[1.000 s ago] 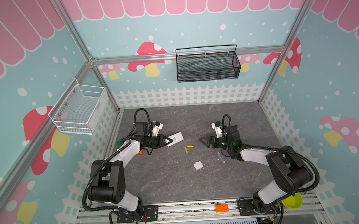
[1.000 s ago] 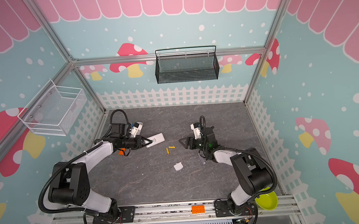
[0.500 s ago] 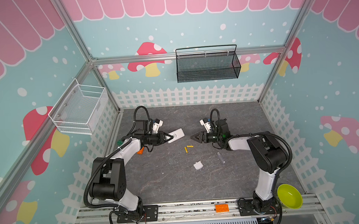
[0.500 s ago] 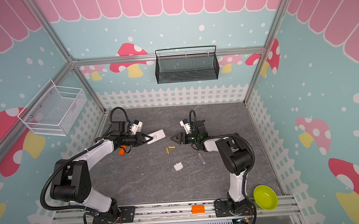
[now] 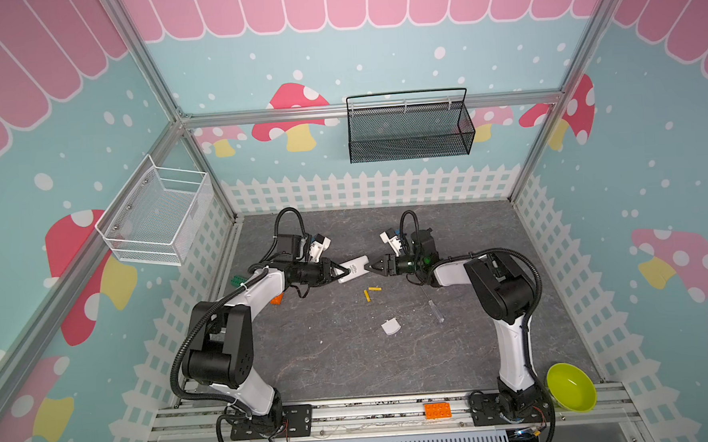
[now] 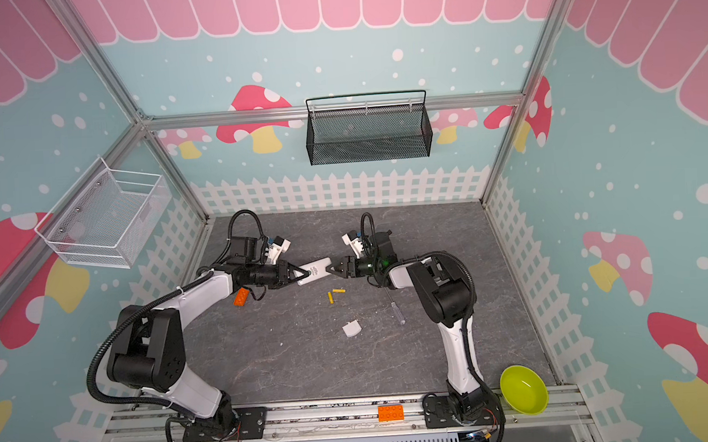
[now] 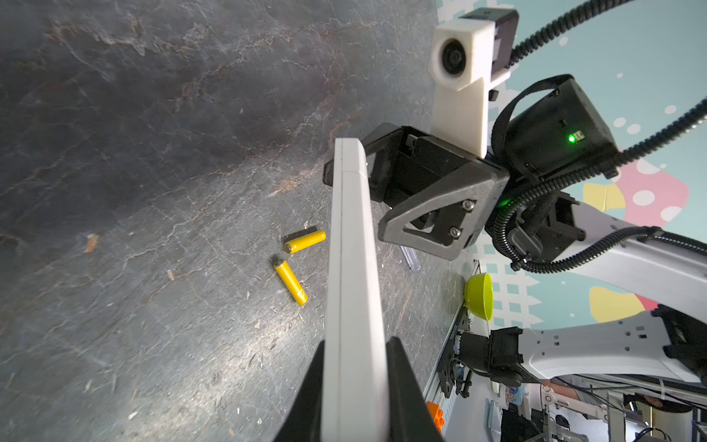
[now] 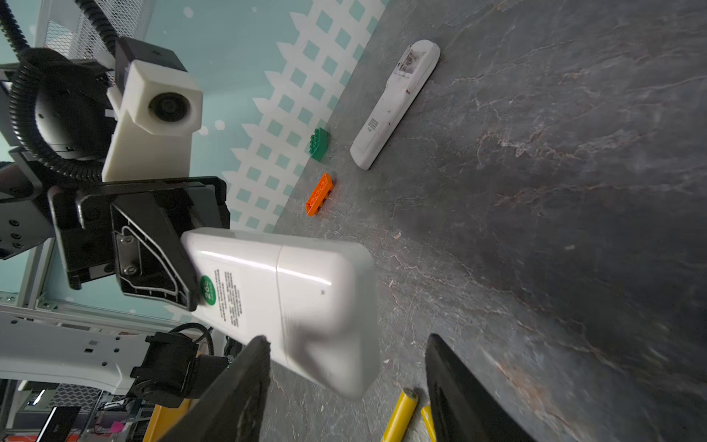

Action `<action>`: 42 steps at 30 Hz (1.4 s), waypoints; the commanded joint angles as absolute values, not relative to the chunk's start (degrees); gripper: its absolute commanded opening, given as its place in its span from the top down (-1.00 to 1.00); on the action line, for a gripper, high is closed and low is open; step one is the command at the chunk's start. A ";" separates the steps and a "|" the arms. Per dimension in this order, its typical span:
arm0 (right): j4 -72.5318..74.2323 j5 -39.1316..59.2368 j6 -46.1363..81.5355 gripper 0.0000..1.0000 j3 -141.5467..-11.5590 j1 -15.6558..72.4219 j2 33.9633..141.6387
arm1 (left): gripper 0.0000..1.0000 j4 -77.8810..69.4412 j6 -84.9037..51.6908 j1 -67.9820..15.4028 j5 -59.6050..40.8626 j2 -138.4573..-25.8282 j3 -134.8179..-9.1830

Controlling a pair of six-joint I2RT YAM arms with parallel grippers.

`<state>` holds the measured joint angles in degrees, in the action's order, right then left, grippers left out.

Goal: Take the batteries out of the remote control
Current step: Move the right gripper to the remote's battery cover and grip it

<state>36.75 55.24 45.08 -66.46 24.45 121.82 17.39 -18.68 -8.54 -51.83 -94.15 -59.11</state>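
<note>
The left claw (image 5: 344, 272) is clamped narrow on one end of a white remote (image 5: 357, 267), its fingers (image 7: 398, 367) pressed against the two flat faces, and holds it clear of the table (image 5: 335, 364). The right claw (image 8: 346, 338) stands partly open around the remote's other end. One finger (image 8: 245, 382) is right at the casing and the other stands apart from it with a clear gap, so it is not gripping.

In both top views the claws meet tip to tip, left at 9 o'clock of the remote and right at 3 o'clock. Two yellow batteries (image 5: 370, 292) lie loose on the table at 5 o'clock from the remote, close together. No black ones show. A small white cover (image 5: 391, 326) lies at 5 o'clock from them and a clear-handled screwdriver (image 5: 433, 311) at 4 o'clock. The right wrist view shows a second remote (image 8: 394, 103) flat on the table near a green brick (image 8: 319, 143) and an orange brick (image 8: 319, 193).
</note>
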 commanded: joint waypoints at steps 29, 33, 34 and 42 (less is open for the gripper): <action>41.49 58.45 46.53 0.37 -66.95 24.79 122.36 | 1.00 21.18 -15.12 -10.72 -49.01 -95.09 -62.05; 41.30 58.42 47.15 0.41 -66.12 24.70 122.13 | 1.00 20.76 -15.61 -10.72 -48.68 -95.45 -62.12; 41.62 58.62 47.63 0.43 -65.86 24.76 121.93 | 1.00 21.08 -15.57 -10.73 -48.72 -95.45 -62.41; 42.37 58.71 47.46 0.54 -63.36 24.78 119.55 | 1.00 22.02 -14.51 -10.76 -47.35 -95.10 -62.42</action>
